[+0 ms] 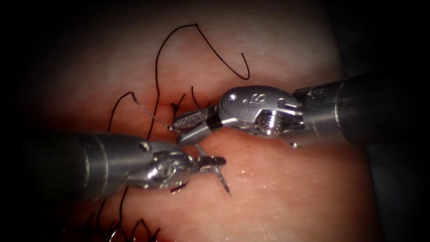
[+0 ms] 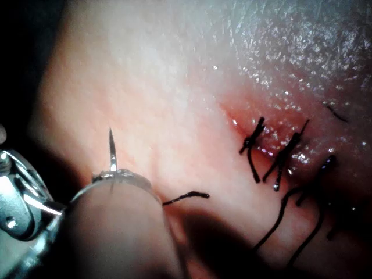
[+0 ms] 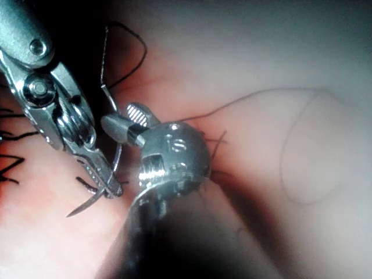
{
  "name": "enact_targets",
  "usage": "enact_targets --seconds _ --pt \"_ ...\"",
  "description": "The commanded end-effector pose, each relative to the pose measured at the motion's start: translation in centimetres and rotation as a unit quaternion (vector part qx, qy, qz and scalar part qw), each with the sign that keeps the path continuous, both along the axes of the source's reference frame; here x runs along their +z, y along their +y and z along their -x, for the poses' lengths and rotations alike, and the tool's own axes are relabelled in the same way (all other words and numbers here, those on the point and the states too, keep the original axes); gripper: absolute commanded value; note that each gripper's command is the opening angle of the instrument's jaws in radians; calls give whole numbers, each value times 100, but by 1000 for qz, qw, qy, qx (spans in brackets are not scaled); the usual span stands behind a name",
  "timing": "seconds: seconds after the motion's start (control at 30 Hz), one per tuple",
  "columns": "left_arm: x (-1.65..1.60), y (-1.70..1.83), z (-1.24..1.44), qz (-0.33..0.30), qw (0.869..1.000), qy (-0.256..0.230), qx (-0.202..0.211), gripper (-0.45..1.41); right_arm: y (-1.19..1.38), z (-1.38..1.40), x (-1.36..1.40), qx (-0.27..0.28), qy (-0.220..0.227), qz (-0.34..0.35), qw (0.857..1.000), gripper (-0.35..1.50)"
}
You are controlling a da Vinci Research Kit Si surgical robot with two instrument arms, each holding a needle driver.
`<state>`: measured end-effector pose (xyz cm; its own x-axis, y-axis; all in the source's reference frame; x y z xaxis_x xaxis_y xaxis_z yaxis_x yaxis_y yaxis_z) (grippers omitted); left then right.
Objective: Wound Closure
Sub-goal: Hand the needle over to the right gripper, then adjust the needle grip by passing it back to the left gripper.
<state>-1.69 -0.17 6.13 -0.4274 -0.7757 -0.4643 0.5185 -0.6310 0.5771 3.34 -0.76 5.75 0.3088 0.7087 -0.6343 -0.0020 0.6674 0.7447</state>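
The left tool point(image 1: 210, 165) is reaching in from the left in the endoscope view, its jaws clamped on the needle point(image 1: 222, 179) near the tip end of the curve; the point is sticking out below the jaws, free of the tissue point(image 1: 286, 197). In the left wrist view the needle's point point(image 2: 111, 148) is standing clear above the surface. In the right wrist view the left tool point(image 3: 99, 174) is gripping the needle point(image 3: 87, 203), whose body is arcing up behind the jaws.

The right tool point(image 1: 190, 127) is coming in from the right, its 2 jaws parted a little, with nothing visibly gripped. The thread point(image 1: 156, 76) is looping up over the tissue above both tools and running down past the right tool's jaws. A tied stitch point(image 1: 175, 106) is sitting on the cut just above those jaws, and at least 3 stitches point(image 2: 273, 151) are crossing the cut in the left wrist view. To the right of the tools and below them, the tissue is lying bare.
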Motion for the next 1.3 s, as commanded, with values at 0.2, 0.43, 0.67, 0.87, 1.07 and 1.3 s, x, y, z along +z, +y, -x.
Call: enact_targets --seconds 0.2,0.43,0.67,0.87,1.07,1.3 --pt "-2 -1 4 1 1000 -9 0 -35 -1 -11 10 -3 2 1 1000 -35" --pt "-7 0 7 -57 996 -68 -23 83 2 1 9 32 -14 14 999 -35" --pt "-10 8 -11 -87 981 -151 -91 84 7 29 8 127 -19 0 992 -35" --pt "-5 6 -16 -134 968 -187 -95 78 18 50 8 212 -29 -69 974 -35" --pt "10 10 -11 -202 943 -241 -109 73 24 66 5 286 -57 -181 939 -35" --pt "33 26 6 -225 919 -290 -142 76 18 69 2 353 -89 -273 890 -35"
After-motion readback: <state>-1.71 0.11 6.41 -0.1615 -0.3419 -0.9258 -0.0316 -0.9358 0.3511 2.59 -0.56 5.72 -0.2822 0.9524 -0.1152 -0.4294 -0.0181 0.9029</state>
